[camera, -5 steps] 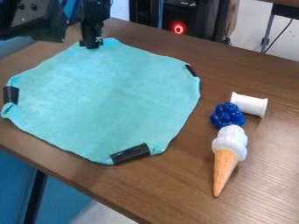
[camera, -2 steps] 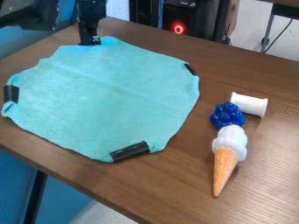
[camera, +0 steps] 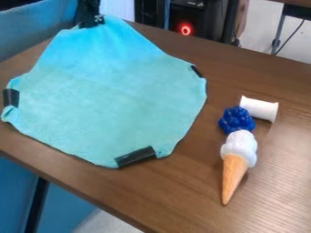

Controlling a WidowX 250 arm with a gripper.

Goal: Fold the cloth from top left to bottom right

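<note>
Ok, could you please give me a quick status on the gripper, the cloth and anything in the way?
Gripper shut on far corner of cloth, corner raised. Fold not yet made. Toy cone and blue object beside cloth, not touching.

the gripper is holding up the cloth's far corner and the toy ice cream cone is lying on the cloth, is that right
Not quite: the camera view shows the toy ice cream cone lying on the wooden table, beside the cloth. The gripper is indeed holding up the cloth's far corner.
</note>
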